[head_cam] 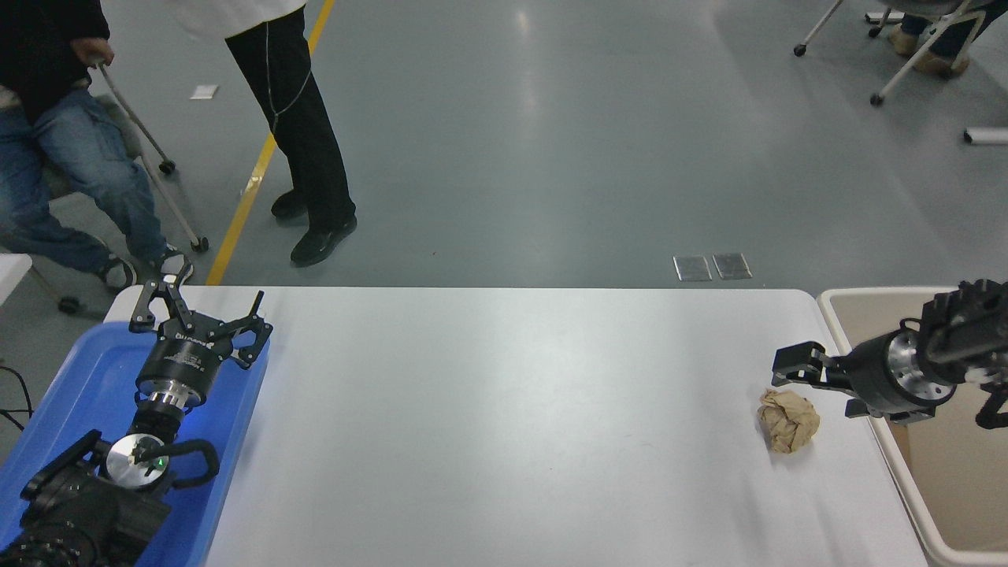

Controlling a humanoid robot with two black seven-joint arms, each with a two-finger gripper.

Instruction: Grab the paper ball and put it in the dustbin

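Note:
The paper ball [788,420], a crumpled tan-brown wad, lies on the white table [504,409] near its right edge. My right gripper [816,389] comes in from the right edge, well above the table. It is open, above and to the right of the ball, with one finger [795,365] beyond the ball's far side. I cannot tell whether it touches the ball. The dustbin [888,465], a beige tub with a thick rim, stands off the table's right edge, under the right arm. My left gripper [201,313] is parked open at the lower left.
A blue tray [87,378] lies under the left arm at the table's left end. Beyond the far edge a person [303,134] stands on the floor and another [55,150] sits at the top left. Wheeled chairs [913,47] stand at the top right.

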